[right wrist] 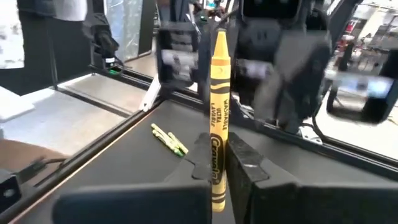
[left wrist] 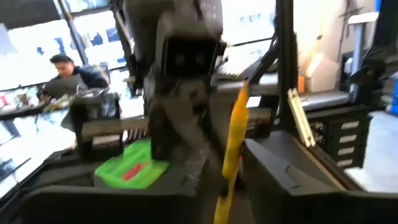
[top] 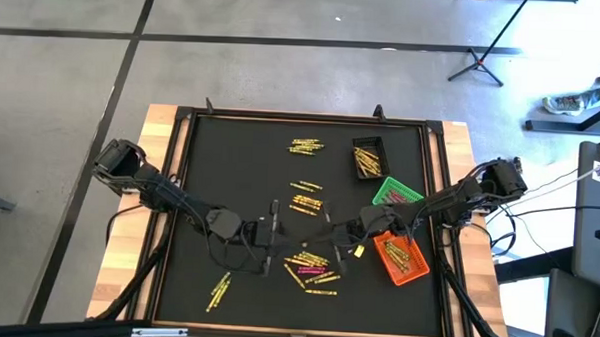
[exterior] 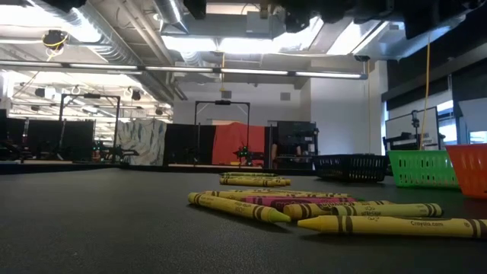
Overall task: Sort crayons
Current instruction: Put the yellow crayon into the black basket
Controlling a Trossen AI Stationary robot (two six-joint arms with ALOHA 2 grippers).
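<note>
A yellow crayon (right wrist: pixel 219 81) stands upright above the middle of the black mat, with my right gripper (right wrist: pixel 217 168) shut on it. My left gripper (top: pixel 278 228) faces my right gripper (top: pixel 330 230) from the table's left. It is open, and its fingers stand on either side of the same crayon (left wrist: pixel 235 130). I cannot tell whether they touch it. Loose crayons lie flat on the mat in clusters: one near the front (top: pixel 311 269), one in the middle (top: pixel 306 201), one far back (top: pixel 306 146) and one at the front left (top: pixel 219 291). My right gripper pinches the yellow crayon's lower half (right wrist: pixel 216 140) between its two fingers. The fingers come in level from the table's right and lie across the crayon. The crayon stands upright with its pointed tip up, lifted clear of the mat.
Three small bins stand at the right of the mat: a black one (top: pixel 369 158) with crayons in it, a green one (top: pixel 396 192) and an orange one (top: pixel 401 257) holding crayons. A raised frame (top: pixel 179 184) borders the mat. A person sits in the room beyond (left wrist: pixel 62 71).
</note>
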